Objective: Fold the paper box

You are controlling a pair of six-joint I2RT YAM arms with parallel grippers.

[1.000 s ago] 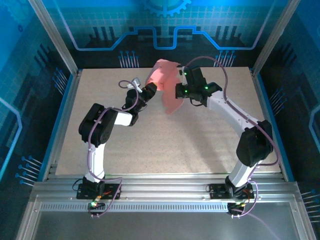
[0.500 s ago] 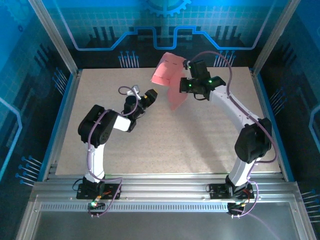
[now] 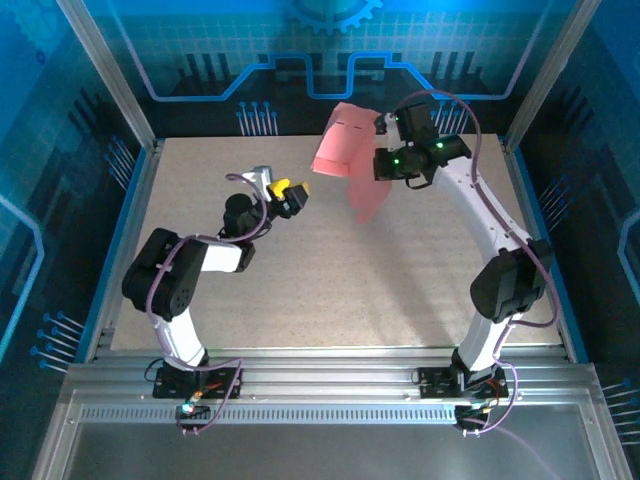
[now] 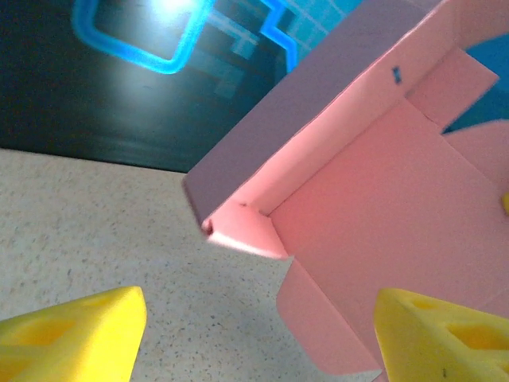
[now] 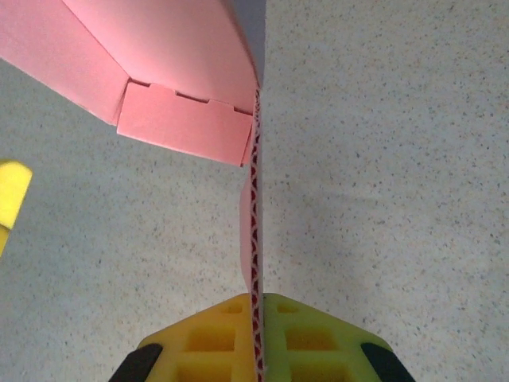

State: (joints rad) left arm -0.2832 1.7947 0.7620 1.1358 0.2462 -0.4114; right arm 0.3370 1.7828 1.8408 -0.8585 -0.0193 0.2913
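Scene: two robot arms over a speckled tabletop (image 3: 330, 290)
Paper box (image 3: 345, 150): pink card, lifted clear of the tabletop at the far side, a little right of centre
Right fingers (image 5: 215, 338): clenched on one thin edge of the card, which runs between them
Left fingers (image 4: 79, 334): spread apart, holding nothing, left of the box and pointed at it
Done, by the look of it: one long wall folded up, with a corner formed at its end
Left to do: other flaps hang loose; box unclosed, likely under halfway

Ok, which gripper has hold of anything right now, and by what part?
The right gripper pinches the paper box by the edge of one thin flat panel. The left gripper is open, holding nothing.
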